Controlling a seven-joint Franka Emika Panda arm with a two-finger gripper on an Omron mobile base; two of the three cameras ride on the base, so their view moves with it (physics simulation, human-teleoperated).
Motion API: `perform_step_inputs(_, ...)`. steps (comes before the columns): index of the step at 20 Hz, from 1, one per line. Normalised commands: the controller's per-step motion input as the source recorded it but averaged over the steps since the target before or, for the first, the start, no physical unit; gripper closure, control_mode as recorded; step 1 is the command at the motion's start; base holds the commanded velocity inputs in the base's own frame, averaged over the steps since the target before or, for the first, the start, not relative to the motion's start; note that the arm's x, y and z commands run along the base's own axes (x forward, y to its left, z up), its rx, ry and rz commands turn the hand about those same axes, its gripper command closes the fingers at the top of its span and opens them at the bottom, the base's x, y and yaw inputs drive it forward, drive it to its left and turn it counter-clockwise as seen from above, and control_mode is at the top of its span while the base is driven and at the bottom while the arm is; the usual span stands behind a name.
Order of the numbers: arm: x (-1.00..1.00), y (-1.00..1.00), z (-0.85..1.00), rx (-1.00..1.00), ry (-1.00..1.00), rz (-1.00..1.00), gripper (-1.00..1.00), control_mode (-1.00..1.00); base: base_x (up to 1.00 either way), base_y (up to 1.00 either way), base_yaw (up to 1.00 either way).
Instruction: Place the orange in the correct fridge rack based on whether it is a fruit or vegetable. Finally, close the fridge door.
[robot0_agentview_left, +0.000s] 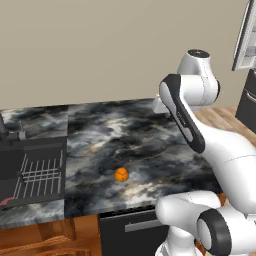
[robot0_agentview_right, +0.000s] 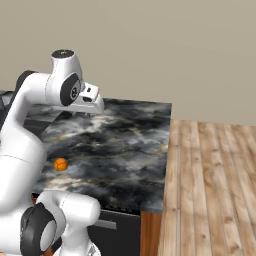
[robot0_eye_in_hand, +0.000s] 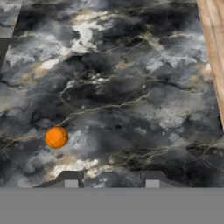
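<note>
Orange alone on the marble surface

The orange (robot0_eye_in_hand: 56, 137) sits lower left in the hand view; the claw (robot0_eye_in_hand: 111, 180) hangs open above the surface (robot0_eye_in_hand: 131, 87), gripping nothing.

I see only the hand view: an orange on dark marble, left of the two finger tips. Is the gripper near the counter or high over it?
Observer: High over it. In the right base view the gripper hangs well above the counter, apart from the orange.
Operator: What lies beyond the left side of the marble?
Observer: In the left base view a dark sink with a wire rack sits left of the orange.
Operator: Is the fridge visible?
Observer: Part of an open fridge door shows at the upper right of the left base view.
</note>
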Motion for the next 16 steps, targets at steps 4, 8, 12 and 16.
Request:
perform_step_inputs(4,-0.33,0.00,0.00,0.00,-0.05,0.00,-1.00,-1.00,0.00,0.00,0.00)
perform_step_inputs(8,-0.23,0.75,-0.74,-0.04,0.17,-0.05,-1.00,-1.00,0.00,0.00,0.00)
perform_step_inputs(12,0.00,1.00,-1.00,-0.09,0.32,-0.09,-1.00,-1.00,0.00,0.00,0.00)
perform_step_inputs(16,0.00,1.00,-1.00,-0.16,0.46,-0.01,-1.00,-1.00,0.00,0.00,0.00)
